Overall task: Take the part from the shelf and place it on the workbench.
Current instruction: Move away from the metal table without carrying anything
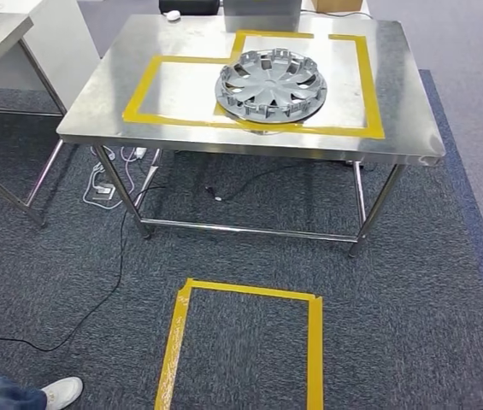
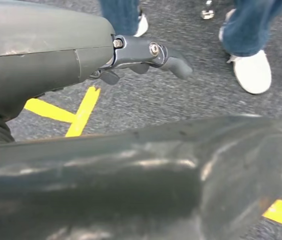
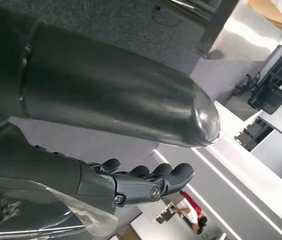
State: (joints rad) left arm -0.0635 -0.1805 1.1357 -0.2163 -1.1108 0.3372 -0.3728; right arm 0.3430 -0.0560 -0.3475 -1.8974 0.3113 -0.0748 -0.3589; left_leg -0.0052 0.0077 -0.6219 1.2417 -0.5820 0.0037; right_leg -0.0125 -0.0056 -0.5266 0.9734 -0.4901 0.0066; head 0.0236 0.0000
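Hubcap (image 1: 271, 85), silver, lying flat on steel workbench (image 1: 97, 102), overlapping yellow tape outline (image 1: 364, 94). Left hand (image 2: 146, 55) over carpet, fingers extended, holding nothing. Right hand (image 3: 142, 182) fingers together, seemingly empty; view poor.

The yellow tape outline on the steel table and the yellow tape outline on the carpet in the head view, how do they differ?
The table outline is wide, with a notched far side; the floor outline is a plain narrower rectangle. The table outline has the silver wheel cover lying over its near edge; the floor outline encloses only bare carpet. The floor outline runs out of the picture's near edge. Both are yellow tape.
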